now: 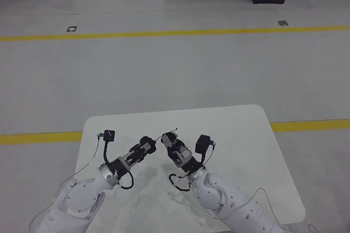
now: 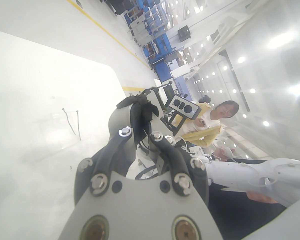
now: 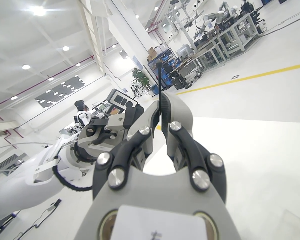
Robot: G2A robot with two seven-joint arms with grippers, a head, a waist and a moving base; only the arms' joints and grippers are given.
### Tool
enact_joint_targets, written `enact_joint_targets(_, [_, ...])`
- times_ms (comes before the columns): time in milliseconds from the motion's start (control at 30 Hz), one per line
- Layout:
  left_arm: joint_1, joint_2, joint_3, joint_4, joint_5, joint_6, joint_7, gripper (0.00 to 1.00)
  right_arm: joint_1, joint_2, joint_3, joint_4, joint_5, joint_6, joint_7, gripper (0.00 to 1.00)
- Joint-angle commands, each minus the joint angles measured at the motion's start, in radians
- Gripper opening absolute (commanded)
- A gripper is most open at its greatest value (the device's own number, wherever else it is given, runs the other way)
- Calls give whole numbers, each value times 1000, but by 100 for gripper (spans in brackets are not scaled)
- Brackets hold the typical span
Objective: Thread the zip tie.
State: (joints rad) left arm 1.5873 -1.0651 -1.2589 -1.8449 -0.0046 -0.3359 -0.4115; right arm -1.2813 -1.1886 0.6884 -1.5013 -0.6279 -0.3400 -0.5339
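**A:** Where's the tie at?

**B:** My right gripper (image 3: 160, 106) has its ribbed pads pinched on it. The tie (image 3: 159, 81) is a thin, straight black plastic strip, with a small blocky end poking past the tips. It's held over the worktop (image 1: 239, 134), nearer the far left corner.

**A:** And the left?

**B:** The left gripper (image 1: 147, 143) is just beside it, can't tell if it's clamped. Two more ties (image 2: 70, 124) lie flat on the worktop.

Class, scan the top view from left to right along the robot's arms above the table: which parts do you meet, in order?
In order: left arm's wrist camera → left tool → right tool → right arm's wrist camera. The zip tie overlaps the right tool, so it is left out.
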Motion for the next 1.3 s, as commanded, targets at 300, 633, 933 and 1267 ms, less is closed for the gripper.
enact_joint_targets(300, [-4,1,2,3,-6,0,-3,0,24,11,-38,6,39,0,3,0])
enact_joint_targets(633, [-3,2,2,2,-7,-2,-1,0,40,19,-62,14,46,0,1,0])
enact_joint_targets(933, [4,4,-1,-5,-6,-3,-4,0,45,25,-73,16,49,0,-8,0])
enact_joint_targets(1267, [7,5,1,-8,-10,-3,-6,0,40,27,-71,20,70,0,-42,0])
